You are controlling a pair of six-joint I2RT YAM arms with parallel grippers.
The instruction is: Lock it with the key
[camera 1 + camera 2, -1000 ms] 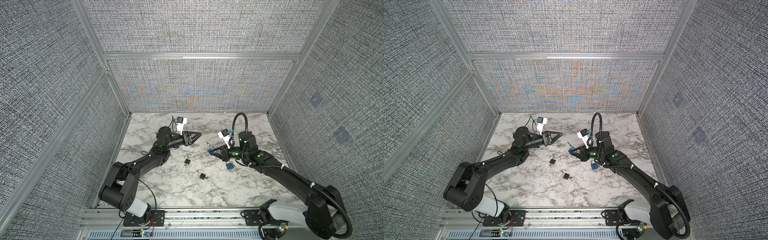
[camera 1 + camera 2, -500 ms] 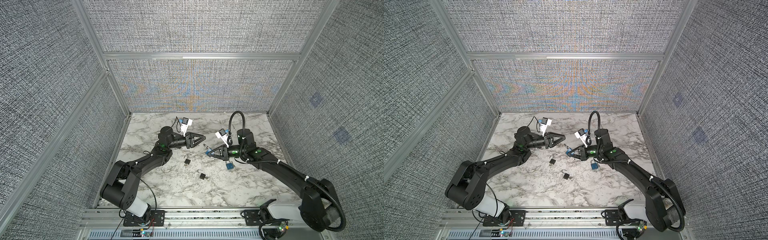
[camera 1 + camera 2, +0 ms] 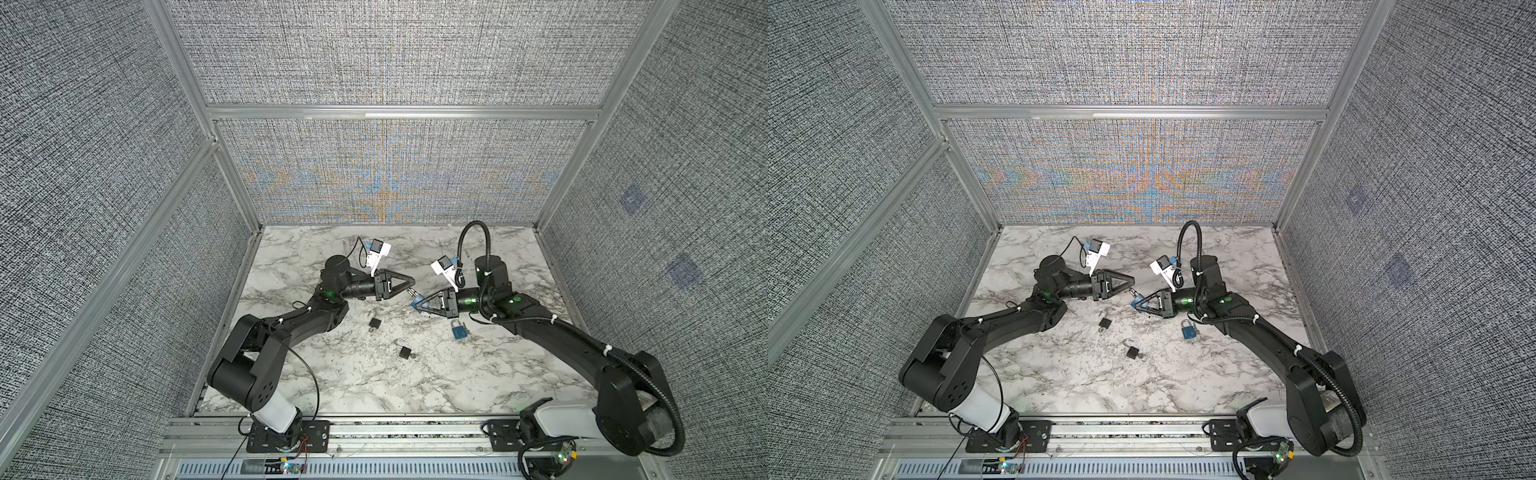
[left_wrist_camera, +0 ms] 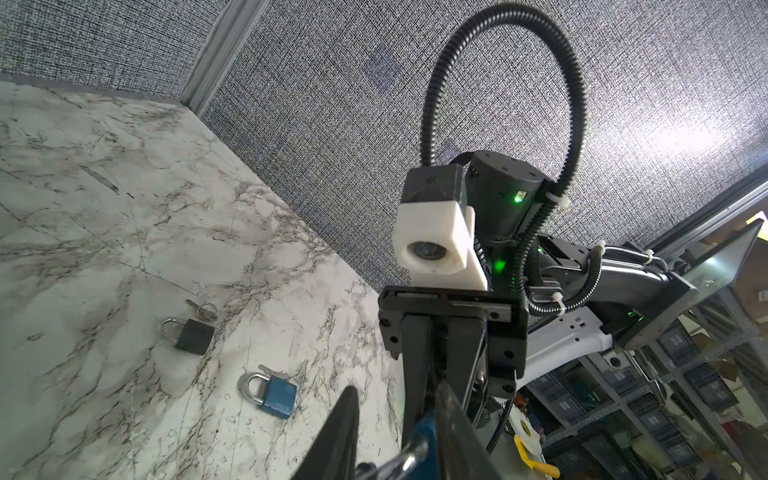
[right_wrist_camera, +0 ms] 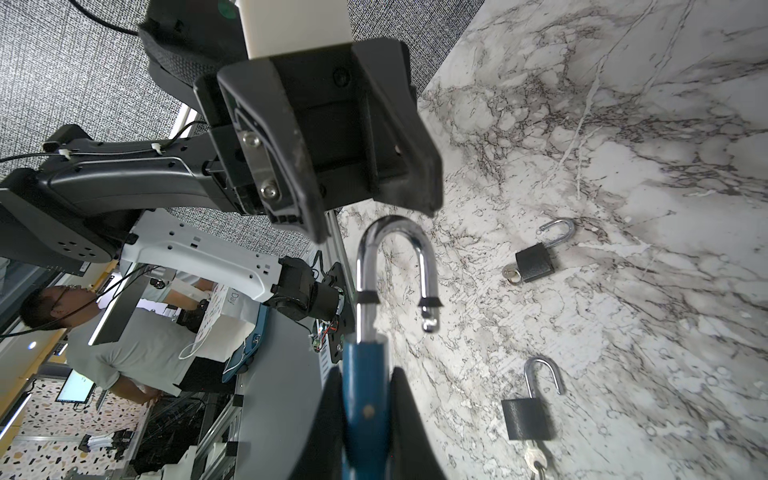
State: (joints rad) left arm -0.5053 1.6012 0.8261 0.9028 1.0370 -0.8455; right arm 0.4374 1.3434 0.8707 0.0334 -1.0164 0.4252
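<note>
Near black padlock [image 3: 404, 352]: is lying on the marble table [image 3: 357, 395] at 6 o'clock from the point where the grippers are meeting, with its shackle open and a key at its base.
Second black padlock [image 3: 375, 323]: is lying at about 8 o'clock from that point, also open.
Lying blue padlock [image 3: 458, 331]: is resting at about 4 o'clock, just beside the right arm, with its shackle seated.
Right gripper [image 3: 417, 304]: is pinching the held blue padlock [image 5: 365, 399] by its body, clear of the table.
Open shackle [image 5: 365, 266]: is standing raised, its free leg out of the body and pointing toward 10 o'clock at the other arm.
Left gripper [image 3: 410, 281]: is hovering at the shackle's arch with its jaws spread and a gap showing between them. Whether either finger is touching the metal cannot be told.
Key of the held padlock: is not showing in any view.
Step in hand (judged): the left gripper is lining up on the shackle while the right is steadying the body.
Next move (judged): is calling for the left jaws to close on the arch, turn the free leg over its hole and press it home. The key would then be found and turned.
</note>
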